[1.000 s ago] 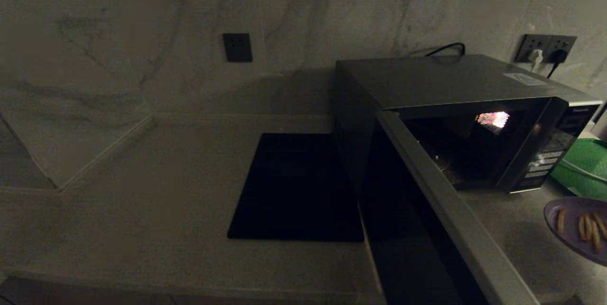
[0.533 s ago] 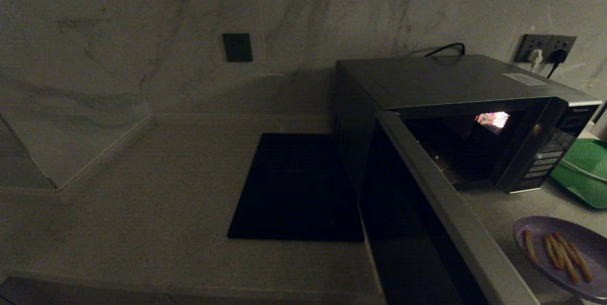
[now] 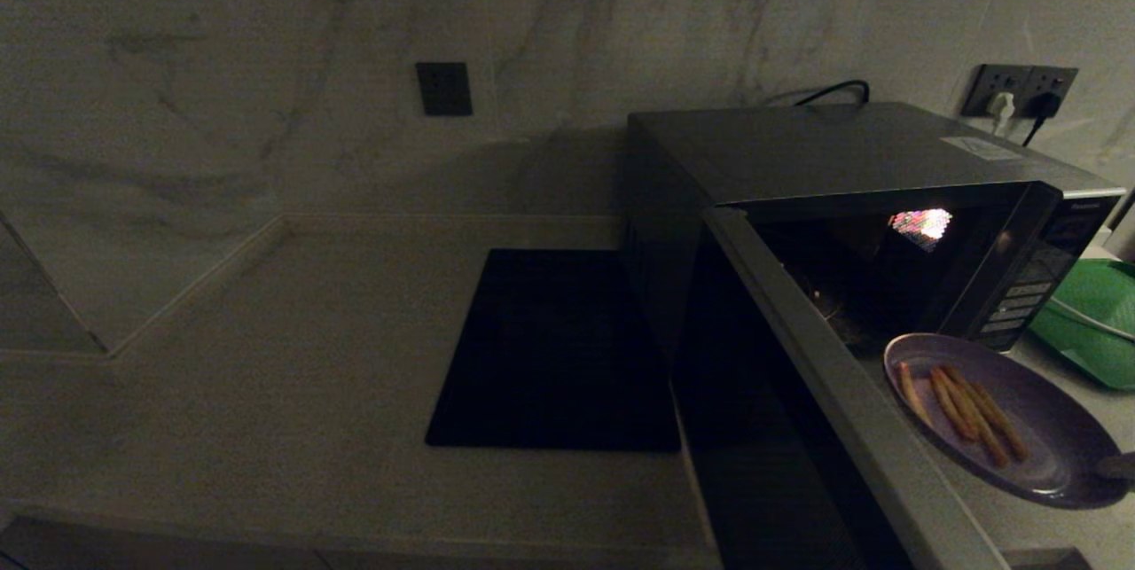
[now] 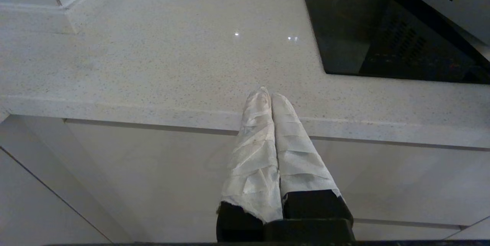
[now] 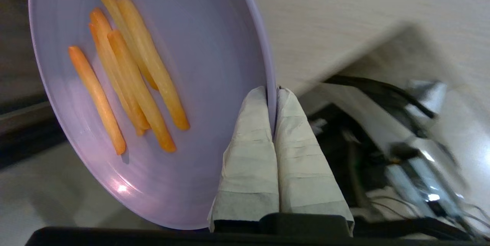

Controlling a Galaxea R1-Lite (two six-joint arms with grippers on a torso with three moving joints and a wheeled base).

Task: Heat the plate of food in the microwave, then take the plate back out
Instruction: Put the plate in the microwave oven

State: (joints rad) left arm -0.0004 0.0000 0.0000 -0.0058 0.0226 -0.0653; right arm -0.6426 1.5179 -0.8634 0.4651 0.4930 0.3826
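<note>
The dark grey microwave [image 3: 842, 153] stands at the right of the counter with its door [image 3: 798, 393] swung wide open toward me and its cavity lit inside. The lavender plate of food [image 3: 1037, 428] with several orange fries [image 5: 130, 74] hangs tilted just outside the cavity's front. My right gripper [image 5: 272, 92] is shut on the plate's rim, one taped finger on each side; only its tip [image 3: 1119, 466] shows at the head view's right edge. My left gripper [image 4: 267, 95] is shut and empty, parked low over the counter's front edge.
A flat black square mat [image 3: 554, 348] lies left of the microwave. A green mesh tray [image 3: 1095, 322] sits right of it. Wall sockets with plugs [image 3: 1020, 91] are behind. The open door stands between the mat and the plate.
The plate has moved left and inward from the right edge of the head view to the front of the open microwave, carried by my right gripper. The left arm has not moved.
</note>
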